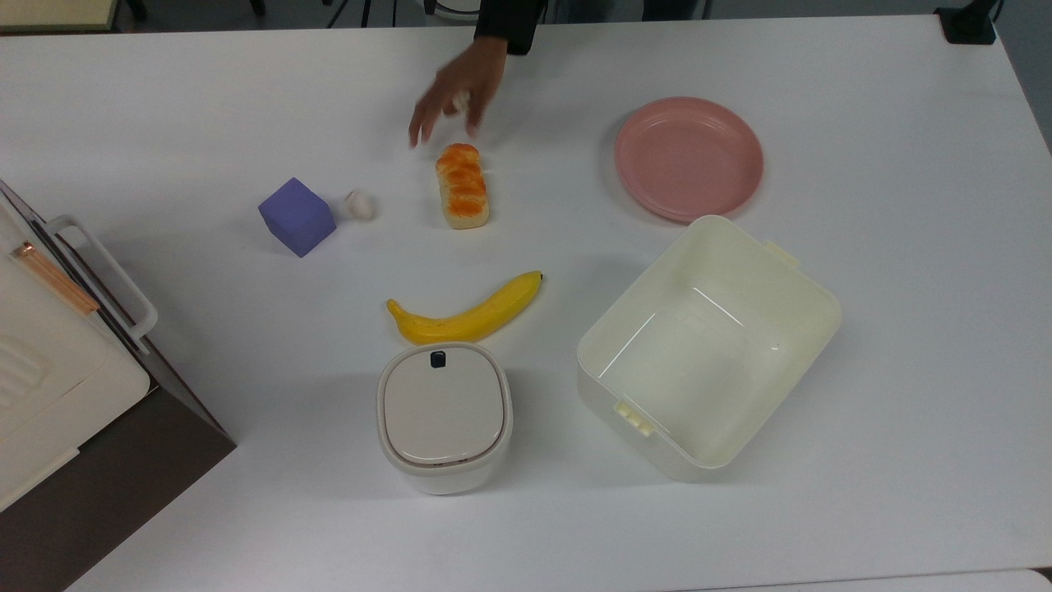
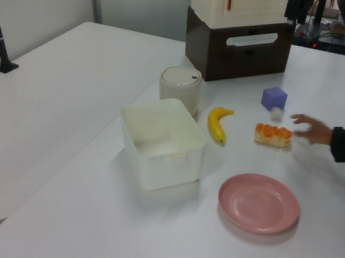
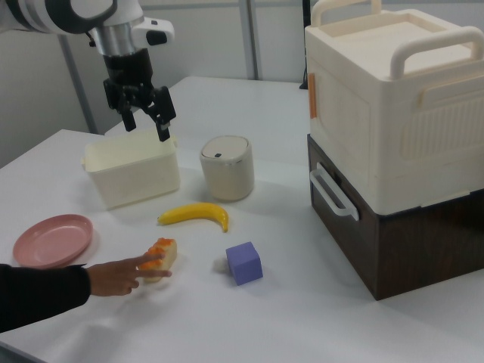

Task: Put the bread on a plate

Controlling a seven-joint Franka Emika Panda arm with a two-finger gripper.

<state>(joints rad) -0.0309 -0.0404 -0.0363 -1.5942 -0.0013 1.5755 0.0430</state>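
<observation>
The bread [image 1: 463, 187], a small loaf with a glossy orange top, lies on the white table at mid-back; it also shows in the left view [image 2: 273, 135] and the right view [image 3: 160, 253]. The pink plate [image 1: 689, 158] sits bare to the top view's right of it [image 2: 258, 202] [image 3: 53, 240]. My gripper [image 3: 145, 126] hangs open and holds nothing, high up, far from the bread. A person's hand [image 1: 456, 86] in a dark sleeve reaches in, its fingertips at the bread's far end [image 3: 113, 276].
A small white lumpy ball [image 1: 359, 205] lies beside a purple cube [image 1: 297, 216]. A banana [image 1: 468, 316], a lidded cream canister [image 1: 444, 415] and the open tub [image 1: 707, 345] stand nearer the front. A large cream-and-brown appliance [image 3: 393, 136] fills the top view's left corner.
</observation>
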